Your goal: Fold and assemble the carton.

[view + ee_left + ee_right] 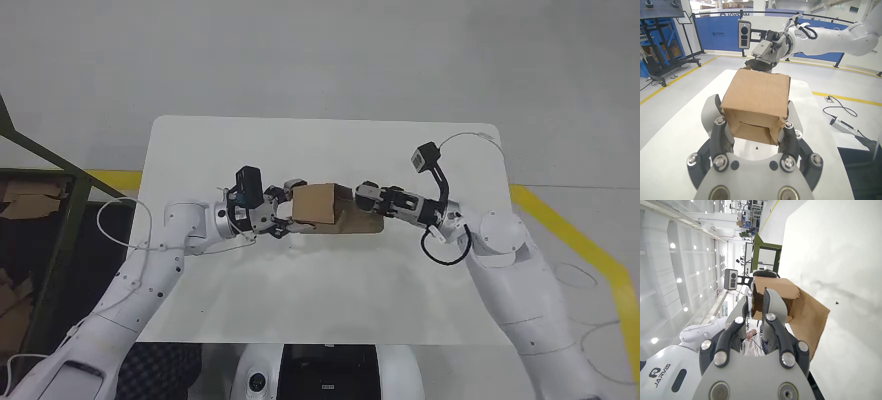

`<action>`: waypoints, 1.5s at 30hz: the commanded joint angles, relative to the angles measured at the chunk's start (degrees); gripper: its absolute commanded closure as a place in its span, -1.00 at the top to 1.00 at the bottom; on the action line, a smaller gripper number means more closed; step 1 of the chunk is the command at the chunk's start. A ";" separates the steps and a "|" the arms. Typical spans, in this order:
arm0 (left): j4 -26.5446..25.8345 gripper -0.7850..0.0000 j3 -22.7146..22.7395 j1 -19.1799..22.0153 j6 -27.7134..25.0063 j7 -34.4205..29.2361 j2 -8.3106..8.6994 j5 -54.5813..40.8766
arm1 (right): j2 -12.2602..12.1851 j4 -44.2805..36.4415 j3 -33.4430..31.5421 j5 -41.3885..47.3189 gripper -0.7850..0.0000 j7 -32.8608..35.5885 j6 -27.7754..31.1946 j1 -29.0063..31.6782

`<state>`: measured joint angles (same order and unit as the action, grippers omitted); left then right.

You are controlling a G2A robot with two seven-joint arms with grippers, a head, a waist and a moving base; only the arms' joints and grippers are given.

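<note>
Cardboard carton [318, 203], boxy, clamped between left fingers [710, 110] and close to right fingers [774, 303].

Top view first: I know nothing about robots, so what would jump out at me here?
A brown carton held over the middle of the white table draws the eye at once. The left gripper clasps one end of it. The right gripper is at the other end, where a loose flap sticks out.
</note>
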<state>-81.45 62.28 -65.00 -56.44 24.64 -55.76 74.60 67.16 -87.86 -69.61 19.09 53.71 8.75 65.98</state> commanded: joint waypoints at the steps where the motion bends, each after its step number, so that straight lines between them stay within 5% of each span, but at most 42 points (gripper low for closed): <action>1: 0.04 0.45 -0.02 -0.06 -0.21 -0.04 -0.04 -0.09 | -0.12 -0.06 -0.60 -0.02 -0.62 -0.42 -0.20 0.07; 29: 0.75 0.32 -0.53 0.15 -0.18 0.62 -0.75 0.70 | 1.08 3.44 7.76 -0.11 -0.64 2.63 -0.86 -4.68; 45: 1.12 0.15 0.91 -0.34 1.04 3.27 -0.71 2.65 | -0.86 -0.89 -0.87 -1.26 -0.64 0.08 -1.23 -0.62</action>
<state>-80.48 62.96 -65.33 -55.57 27.68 -56.50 77.22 66.48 -88.43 -69.60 17.80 53.79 7.44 64.65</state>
